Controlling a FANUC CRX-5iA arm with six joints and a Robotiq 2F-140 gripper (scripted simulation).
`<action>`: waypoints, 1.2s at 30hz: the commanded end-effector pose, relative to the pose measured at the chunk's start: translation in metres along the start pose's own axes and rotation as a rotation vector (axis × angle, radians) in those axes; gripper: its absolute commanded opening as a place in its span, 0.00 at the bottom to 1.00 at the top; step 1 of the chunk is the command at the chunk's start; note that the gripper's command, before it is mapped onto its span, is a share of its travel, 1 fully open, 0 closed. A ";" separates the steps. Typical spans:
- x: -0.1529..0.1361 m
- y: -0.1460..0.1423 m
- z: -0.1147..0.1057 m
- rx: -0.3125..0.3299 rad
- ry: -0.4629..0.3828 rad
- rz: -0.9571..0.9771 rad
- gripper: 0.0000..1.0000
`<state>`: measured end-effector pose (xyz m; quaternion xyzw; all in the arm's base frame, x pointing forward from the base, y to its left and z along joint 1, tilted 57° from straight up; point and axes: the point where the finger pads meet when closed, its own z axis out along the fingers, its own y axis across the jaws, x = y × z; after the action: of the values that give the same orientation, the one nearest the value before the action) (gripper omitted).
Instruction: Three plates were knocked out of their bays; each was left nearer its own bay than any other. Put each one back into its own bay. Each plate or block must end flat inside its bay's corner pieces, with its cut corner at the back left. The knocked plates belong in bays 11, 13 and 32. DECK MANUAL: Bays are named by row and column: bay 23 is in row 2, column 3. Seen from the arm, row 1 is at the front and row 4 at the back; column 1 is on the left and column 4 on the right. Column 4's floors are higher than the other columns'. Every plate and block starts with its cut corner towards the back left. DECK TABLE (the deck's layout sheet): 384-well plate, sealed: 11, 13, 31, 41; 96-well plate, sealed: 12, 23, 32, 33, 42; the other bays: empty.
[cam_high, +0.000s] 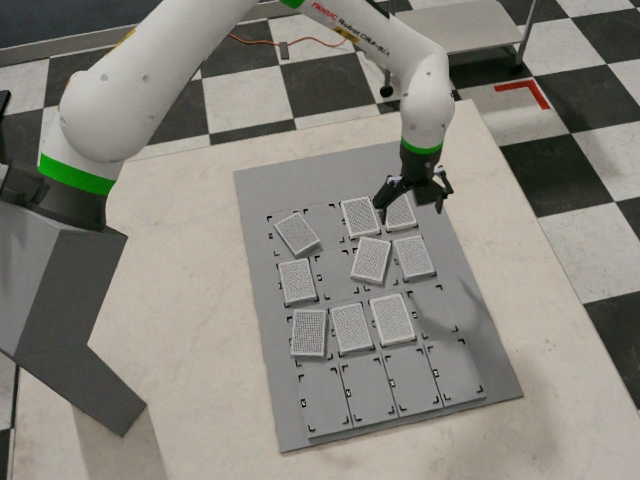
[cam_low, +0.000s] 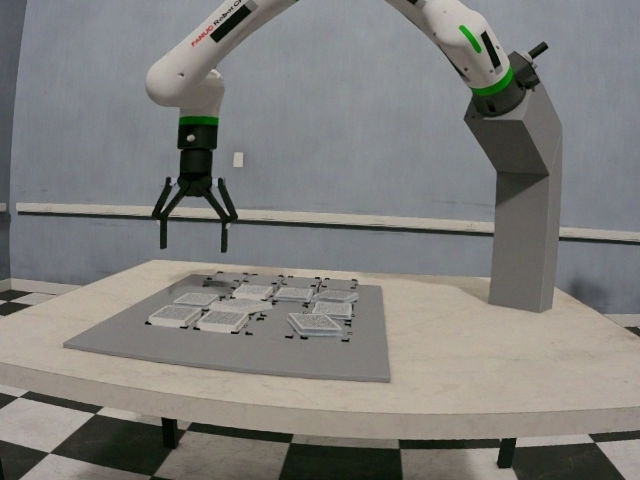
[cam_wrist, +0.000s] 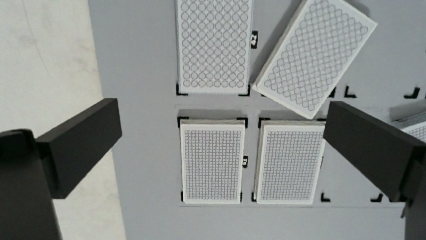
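Note:
My gripper (cam_high: 412, 205) (cam_low: 192, 241) is open and empty. It hangs high above the far end of the deck, over the 384-well plates in bays 41 (cam_wrist: 212, 162) and 31 (cam_wrist: 290, 162). Three plates lie askew. A 96-well plate (cam_high: 370, 259) is turned across bay 32 and overlaps its corner pieces; it also shows in the wrist view (cam_wrist: 315, 55). A 384-well plate (cam_high: 296, 233) lies rotated in bay 11. Another 384-well plate (cam_high: 308, 332) sits shifted at bay 13, over the bay's edge.
Plates sit square in bays 12 (cam_high: 297, 280), 23 (cam_high: 351, 327), 33 (cam_high: 391, 319) and 42 (cam_high: 413, 256). The raised column 4 bays (cam_high: 392, 382) hold nothing. The grey deck (cam_high: 361, 289) lies on a white table, with the arm's pedestal (cam_low: 522, 206) beside it.

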<state>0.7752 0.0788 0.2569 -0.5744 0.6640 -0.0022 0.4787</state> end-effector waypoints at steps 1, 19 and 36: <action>-0.016 -0.001 -0.001 0.002 0.001 0.000 1.00; -0.068 -0.001 -0.001 0.002 0.001 0.000 1.00; -0.068 -0.001 -0.001 0.002 0.001 0.000 1.00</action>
<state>0.7673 0.1307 0.2997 -0.5744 0.6644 -0.0024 0.4782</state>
